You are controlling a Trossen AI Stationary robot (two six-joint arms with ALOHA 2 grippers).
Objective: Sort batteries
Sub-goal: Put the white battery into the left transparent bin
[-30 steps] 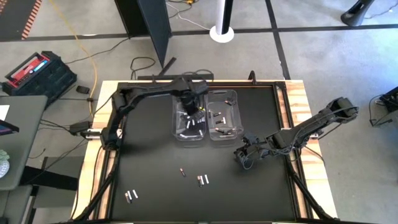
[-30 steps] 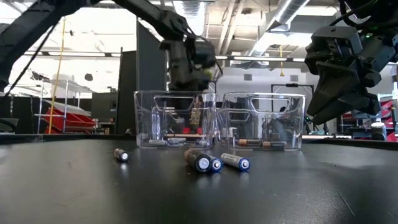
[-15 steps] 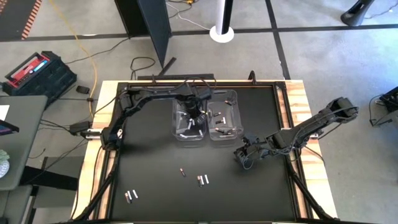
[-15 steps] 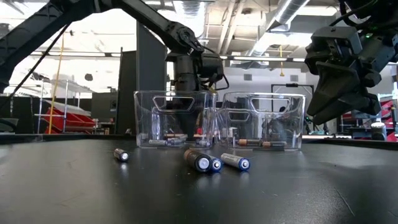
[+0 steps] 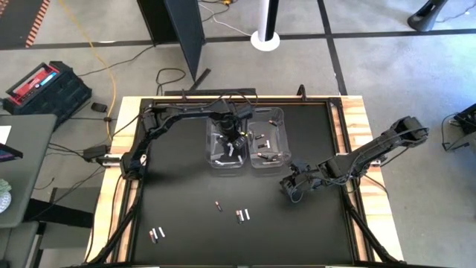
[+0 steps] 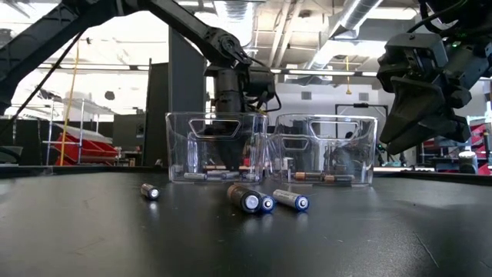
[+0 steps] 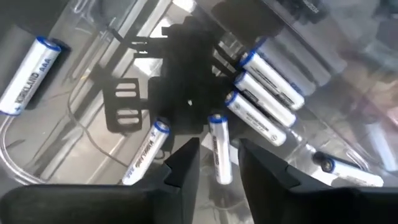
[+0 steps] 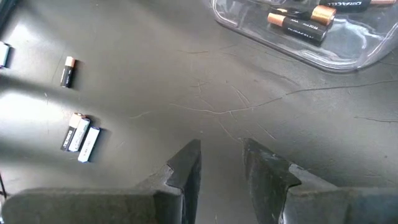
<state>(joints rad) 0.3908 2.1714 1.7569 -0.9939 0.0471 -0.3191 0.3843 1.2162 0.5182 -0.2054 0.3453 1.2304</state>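
Note:
Two clear bins stand side by side at the table's far middle. The left bin (image 5: 210,149) holds silvery-white batteries (image 7: 264,93); the right bin (image 5: 286,141) holds dark, copper-ended batteries (image 8: 298,23). My left gripper (image 7: 217,165) points down into the left bin, open. One white battery (image 7: 219,149) lies on the bin floor in the gap between its fingers, which is wider than the cell. My right gripper (image 8: 221,158) hangs open over bare table to the right of centre (image 5: 290,192), with nothing between its fingers.
Loose batteries lie on the black table nearer the front: one (image 5: 219,206), a group of three and another group of three at the front left (image 5: 157,235). The low view shows them in front of the bins (image 6: 246,198). Wooden rails edge the table (image 5: 357,119).
My left gripper has sunk a little, going down into the left bin and shifting slightly toward the right bin. My right arm has kept still.

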